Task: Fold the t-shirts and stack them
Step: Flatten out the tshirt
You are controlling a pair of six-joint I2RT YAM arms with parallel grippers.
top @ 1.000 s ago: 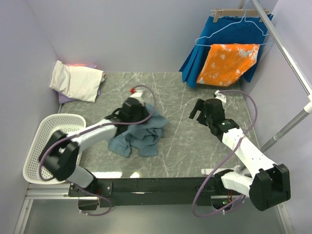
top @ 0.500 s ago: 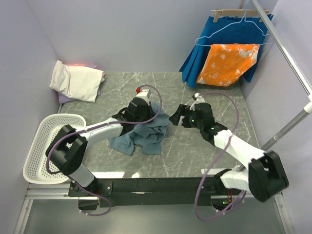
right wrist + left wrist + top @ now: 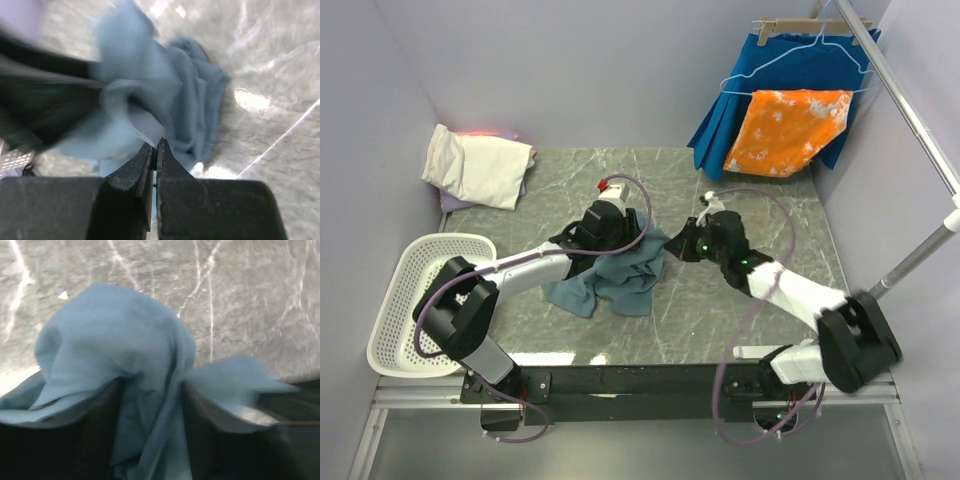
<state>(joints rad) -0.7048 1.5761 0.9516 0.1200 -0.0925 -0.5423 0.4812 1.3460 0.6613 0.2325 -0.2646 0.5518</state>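
A dusty blue-grey t-shirt (image 3: 610, 282) lies crumpled mid-table. My left gripper (image 3: 620, 242) sits over its top; in the left wrist view its jaws stand apart with a bunch of the shirt (image 3: 115, 340) hanging loosely between the dark fingers (image 3: 97, 440). My right gripper (image 3: 677, 250) is at the shirt's right edge. Its tips (image 3: 156, 145) are pressed together on a hem of the blue-grey shirt (image 3: 165, 90). A cream-white folded t-shirt (image 3: 480, 165) rests at the back left on a lavender one (image 3: 455, 203).
A white mesh basket (image 3: 395, 290) stands at the left edge. At the back right, a royal-blue pleated garment (image 3: 790, 60) and an orange-and-white cloth (image 3: 788, 130) hang from a metal rail (image 3: 910, 110). The left arm shows as a dark blur (image 3: 45, 100) beside the right gripper.
My right arm swung left to the blue-grey shirt and its jaws went from wide open to shut. My left gripper's jaws came apart over the shirt.
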